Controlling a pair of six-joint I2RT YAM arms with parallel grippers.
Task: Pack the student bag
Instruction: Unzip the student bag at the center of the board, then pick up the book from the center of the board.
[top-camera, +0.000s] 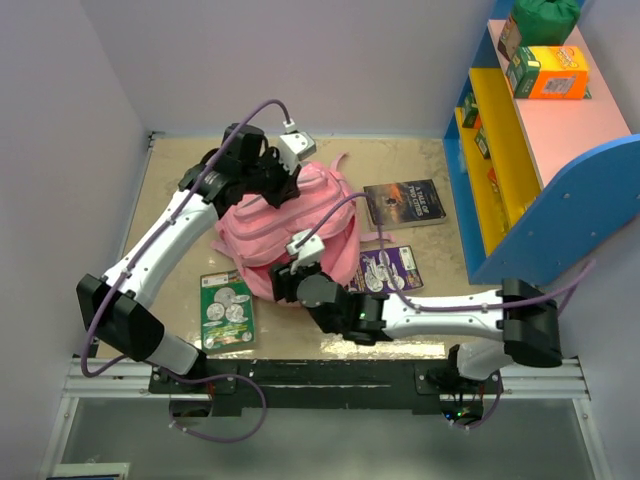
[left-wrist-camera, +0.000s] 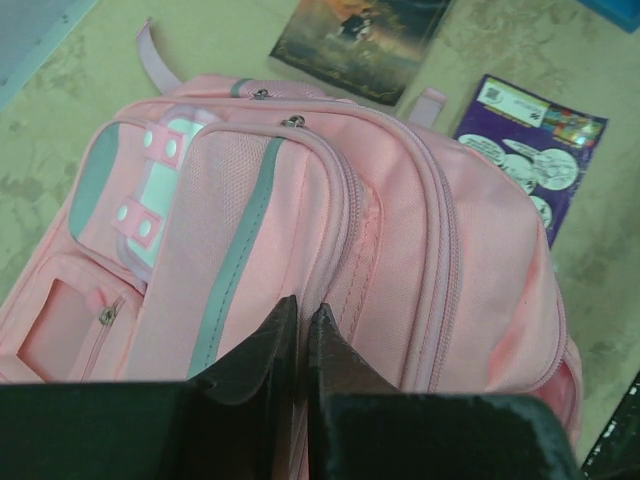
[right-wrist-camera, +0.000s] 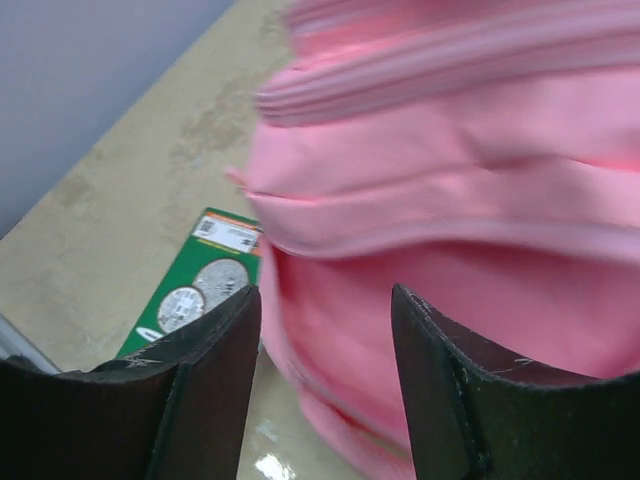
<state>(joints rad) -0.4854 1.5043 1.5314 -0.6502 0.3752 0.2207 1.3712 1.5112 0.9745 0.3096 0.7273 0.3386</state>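
The student bag (top-camera: 250, 240) is a large pink backpack with grey trim lying in the middle of the table, front pockets up. In the left wrist view the student bag (left-wrist-camera: 400, 230) fills the frame. My left gripper (left-wrist-camera: 303, 312) is shut, its tips pinching the fabric beside a zip seam. From above, the left gripper (top-camera: 268, 190) sits at the bag's far end. My right gripper (top-camera: 290, 275) is at the bag's near end. Seen from the right wrist, the right gripper (right-wrist-camera: 325, 295) stands open just short of the student bag (right-wrist-camera: 450, 130), holding nothing.
A green card with coins (top-camera: 227, 310) lies left of the bag near the front edge. A purple comic (top-camera: 388, 268) and a dark book (top-camera: 405, 202) lie to its right. A blue, yellow and pink shelf (top-camera: 530, 150) holding an orange box (top-camera: 555, 72) stands at the far right.
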